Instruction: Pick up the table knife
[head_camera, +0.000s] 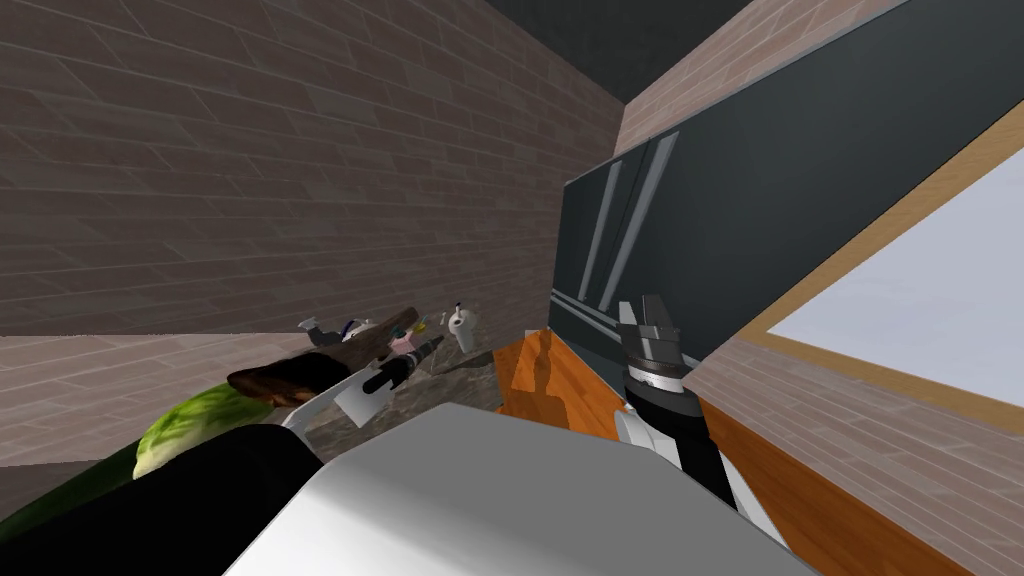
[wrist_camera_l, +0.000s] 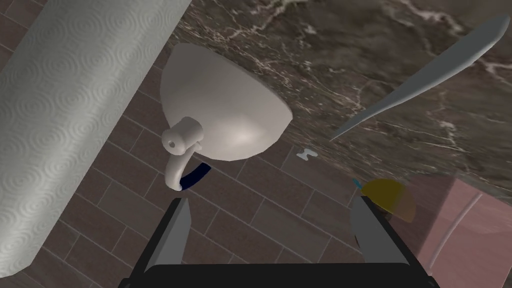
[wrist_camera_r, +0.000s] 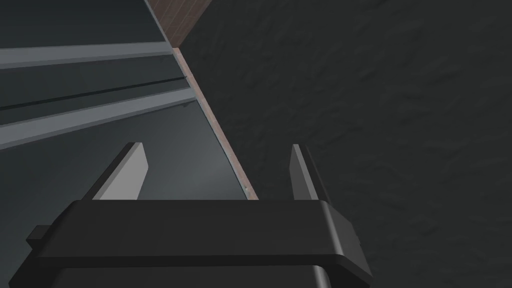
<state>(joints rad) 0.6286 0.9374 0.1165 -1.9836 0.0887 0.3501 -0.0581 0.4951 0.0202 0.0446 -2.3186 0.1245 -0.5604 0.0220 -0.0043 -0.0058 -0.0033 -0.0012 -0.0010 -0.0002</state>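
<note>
The left gripper (wrist_camera_l: 275, 232) is released: its two fingers (wrist_camera_l: 179, 231) stand wide apart with nothing between them, and behind the gap there is only a brown brick-patterned wall (wrist_camera_l: 260, 210). In the head view this gripper reaches out over a cluttered, dark marbled counter (wrist_camera_l: 320, 55).

Just past one fingertip sits a white cup (wrist_camera_l: 225, 110) with a curled handle (the handle points back toward the gripper). Something dark blue shows just under it, too hidden to name. By the other fingertip there is a small yellow, rounded thing (wrist_camera_l: 389, 199), and next to that a pink box (wrist_camera_l: 465, 235).

The table knife (wrist_camera_l: 425, 80) lies farther out on the counter, a slim grey blade. It is off to the yellow thing's side rather than in line with the gap between the fingers. Its narrow tip points toward the space between the cup and the yellow thing, and it touches neither. The fingers are not on it.

A tall roll of embossed paper towel (wrist_camera_l: 65, 115) stands on the far side of the cup, against the wall.

The right gripper (head_camera: 645, 310) is raised in front of a dark cabinet front (head_camera: 760, 200), above an orange wooden unit (head_camera: 550, 385). Its fingers are also spread and hold nothing. A green leafy vegetable (head_camera: 190, 430) lies at the near end of the counter.
</note>
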